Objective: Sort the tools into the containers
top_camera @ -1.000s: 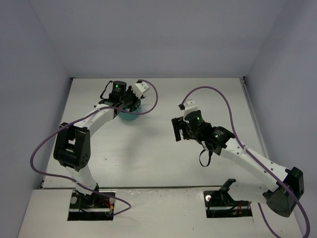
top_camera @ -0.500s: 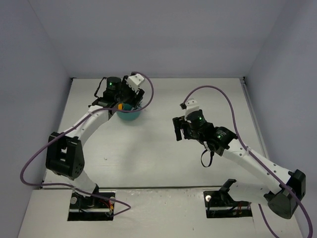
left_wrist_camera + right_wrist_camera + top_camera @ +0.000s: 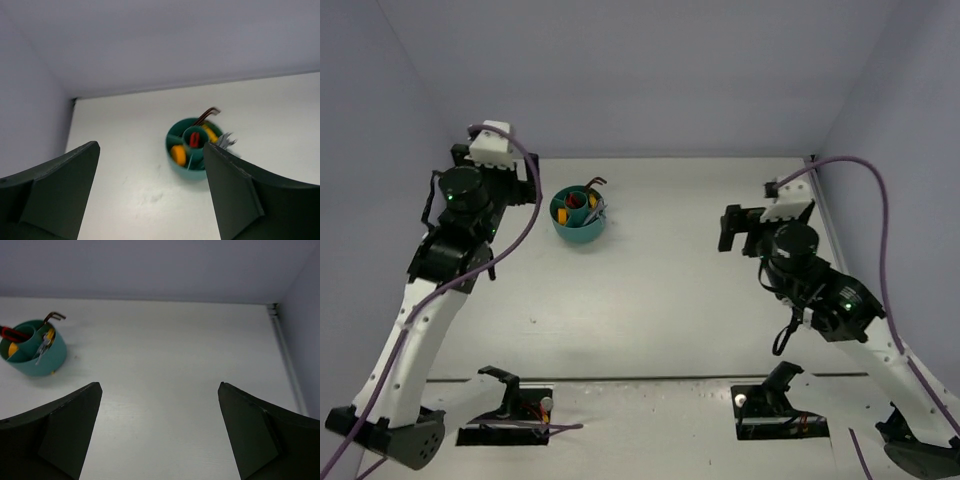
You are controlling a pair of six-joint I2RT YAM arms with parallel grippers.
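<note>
The round teal container (image 3: 579,216) stands at the back left of the table, also seen in the left wrist view (image 3: 192,150) and the right wrist view (image 3: 34,347). Inside it lie a yellow tape measure (image 3: 178,155), a red-handled tool (image 3: 194,139), a yellow-handled screwdriver (image 3: 210,132), silver wrenches (image 3: 225,141) and a dark hex key (image 3: 207,115) poking over the rim. My left gripper (image 3: 150,144) is open and empty, raised to the left of the container (image 3: 495,165). Far to the right, my right gripper (image 3: 159,384) hangs open and empty (image 3: 740,225).
Grey walls close the table (image 3: 670,280) on the left, back and right. A narrow strip (image 3: 282,347) runs along the right edge near the wall. Both arm bases sit at the near edge.
My left gripper has opened and pulled away from above the container, up and to the left, uncovering the tools. The right arm has swung back to the right, its jaws wider.
</note>
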